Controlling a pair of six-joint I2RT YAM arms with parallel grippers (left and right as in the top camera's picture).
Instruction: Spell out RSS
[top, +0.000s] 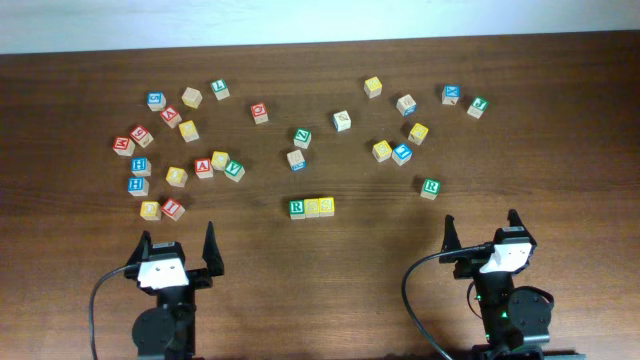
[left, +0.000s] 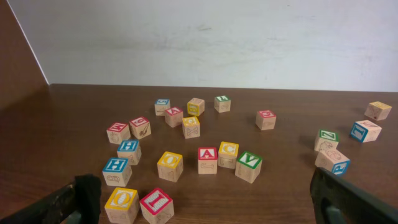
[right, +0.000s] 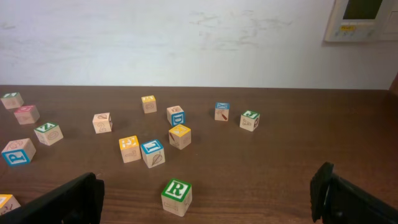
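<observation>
While my left tool (top: 177, 243) and right tool (top: 482, 228) are both gaping wide and gripping nothing at the near edge of the surface (top: 560, 120), a row of three blocks (top: 312, 207) is sitting between them at centre. A green R block (top: 297, 208) is leading it, touching two yellow blocks (top: 326, 206) on its right. Their letters are proving too small to read from overhead. A second green R block (top: 430, 187) is lying apart, just ahead of my right tool. In the right wrist view, a yellow corner block (right: 5, 202) is being cut off by the lower left edge. My right fingers are showing only as dark tips at that view's bottom corners. Loose letter blocks (top: 177, 176) are crowding the far left, and more scattered blocks (top: 401, 153) are dotting the far right, beyond the row.
</observation>
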